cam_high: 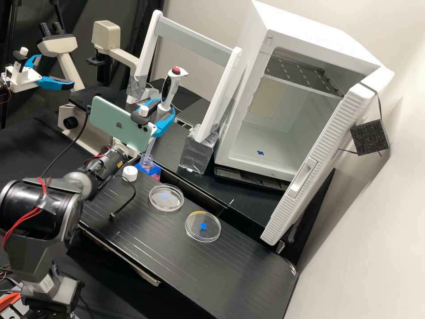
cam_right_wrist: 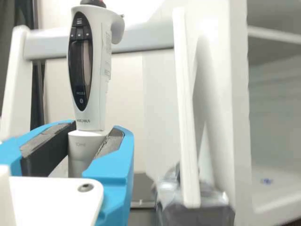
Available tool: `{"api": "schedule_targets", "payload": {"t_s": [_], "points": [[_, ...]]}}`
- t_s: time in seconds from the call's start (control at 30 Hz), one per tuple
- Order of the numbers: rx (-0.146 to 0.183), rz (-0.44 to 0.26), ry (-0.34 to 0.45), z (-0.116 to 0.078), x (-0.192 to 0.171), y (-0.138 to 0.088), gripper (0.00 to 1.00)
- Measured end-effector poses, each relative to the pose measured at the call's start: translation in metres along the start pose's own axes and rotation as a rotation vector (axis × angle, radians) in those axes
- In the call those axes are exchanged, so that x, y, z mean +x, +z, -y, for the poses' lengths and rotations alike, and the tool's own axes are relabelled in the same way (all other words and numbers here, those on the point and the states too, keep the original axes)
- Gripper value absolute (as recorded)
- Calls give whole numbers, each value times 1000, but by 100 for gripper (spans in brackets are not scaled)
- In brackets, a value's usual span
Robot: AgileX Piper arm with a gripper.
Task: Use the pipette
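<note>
While the tool (cam_right_wrist: 96, 136) clasps the pipette (cam_right_wrist: 96, 61), its lower end at the open bottle (cam_high: 146, 162), sideways drift could topple the latter through contact

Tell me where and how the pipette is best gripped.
Probably by the round collar below the handle, jaws coming level from the side: the pipette stands nearly upright, and a grip there leaves the red button on top free.

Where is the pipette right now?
The pipette is held nearly upright in the gripper, left of centre in the high view, its lower end at the mouth of the bottle beside the white cap.
</note>
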Motion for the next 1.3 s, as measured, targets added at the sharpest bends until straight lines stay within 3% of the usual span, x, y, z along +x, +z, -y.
{"api": "schedule_targets", "payload": {"t_s": [0.23, 0.47, 0.6, 0.83, 1.17, 1.3], "points": [[-25, -51, 8, -27, 0, -12, 0], [-36, -128, -100, -51, -13, -20, 0], [-56, -162, -111, -67, -25, -17, 0], [-31, -133, -52, -96, -46, 4, 0], [-109, -120, 119, -119, -67, 27, 0], [-125, -119, 154, -122, -74, 32, 0]]}}
